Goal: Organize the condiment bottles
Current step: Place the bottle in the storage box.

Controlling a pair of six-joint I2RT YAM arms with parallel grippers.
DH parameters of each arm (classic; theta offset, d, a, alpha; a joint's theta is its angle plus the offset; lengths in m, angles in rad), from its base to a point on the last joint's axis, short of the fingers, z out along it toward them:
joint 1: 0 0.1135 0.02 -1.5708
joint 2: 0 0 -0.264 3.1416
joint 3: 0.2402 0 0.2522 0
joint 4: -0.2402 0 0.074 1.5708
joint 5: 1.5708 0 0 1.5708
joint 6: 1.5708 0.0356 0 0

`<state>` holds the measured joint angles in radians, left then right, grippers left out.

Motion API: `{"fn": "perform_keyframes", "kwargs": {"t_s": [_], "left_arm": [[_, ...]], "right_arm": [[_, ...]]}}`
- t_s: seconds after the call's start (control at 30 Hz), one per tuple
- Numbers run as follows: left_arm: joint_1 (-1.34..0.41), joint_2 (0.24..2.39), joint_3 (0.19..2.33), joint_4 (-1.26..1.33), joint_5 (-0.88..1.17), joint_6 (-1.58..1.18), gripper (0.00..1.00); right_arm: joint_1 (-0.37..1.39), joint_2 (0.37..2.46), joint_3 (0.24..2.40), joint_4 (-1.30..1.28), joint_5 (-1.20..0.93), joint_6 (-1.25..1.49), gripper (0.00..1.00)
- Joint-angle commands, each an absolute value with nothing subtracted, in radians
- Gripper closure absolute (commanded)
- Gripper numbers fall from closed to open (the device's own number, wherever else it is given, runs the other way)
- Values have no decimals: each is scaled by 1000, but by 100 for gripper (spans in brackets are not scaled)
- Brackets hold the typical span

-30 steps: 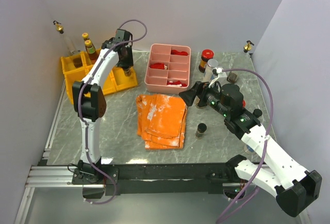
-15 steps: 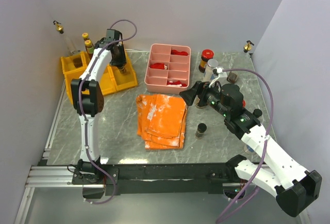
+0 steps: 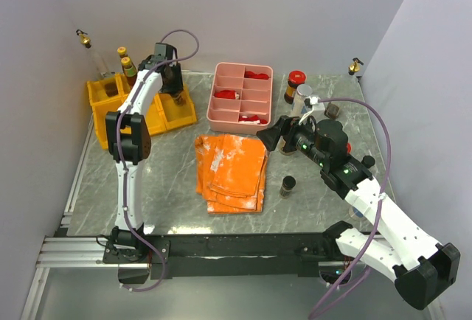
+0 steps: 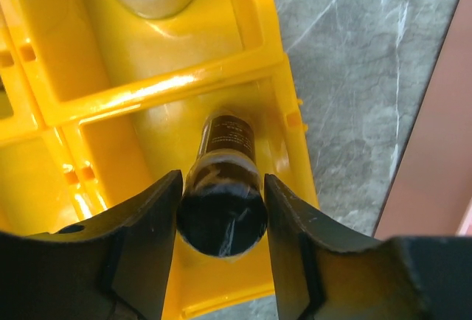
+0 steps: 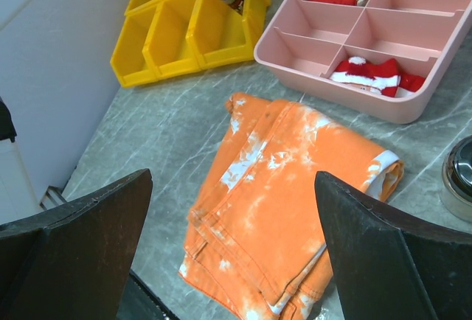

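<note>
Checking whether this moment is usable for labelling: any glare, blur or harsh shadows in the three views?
Top view: even light, soft shadows, table sharp. Left wrist view: bright glare on the yellow bin; the bottle cap is close to the lens, dark and slightly soft. Right wrist view: cloth and pink tray sharp; the right gripper's fingers are dark, blurred shapes in the bottom corners.
</note>
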<state>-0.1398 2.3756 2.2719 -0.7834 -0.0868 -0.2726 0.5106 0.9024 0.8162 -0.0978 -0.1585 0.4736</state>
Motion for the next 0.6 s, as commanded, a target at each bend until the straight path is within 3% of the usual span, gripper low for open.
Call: {"fn": "perform_keyframes", "kwargs": {"t_s": [0.0,0.3,0.57], "left_arm": [[-143,2394,2325,-732,-89,-241,46],[-143,2401,2330,-706,-89,-241,40],[-144,2275,2260,-666,-97,-259,35]], "right_arm": [[512,904,847,-83,-150,457,1],[512,896,844,-84,-141,454,1],[511,902,847,-87,-143,453,1]]}}
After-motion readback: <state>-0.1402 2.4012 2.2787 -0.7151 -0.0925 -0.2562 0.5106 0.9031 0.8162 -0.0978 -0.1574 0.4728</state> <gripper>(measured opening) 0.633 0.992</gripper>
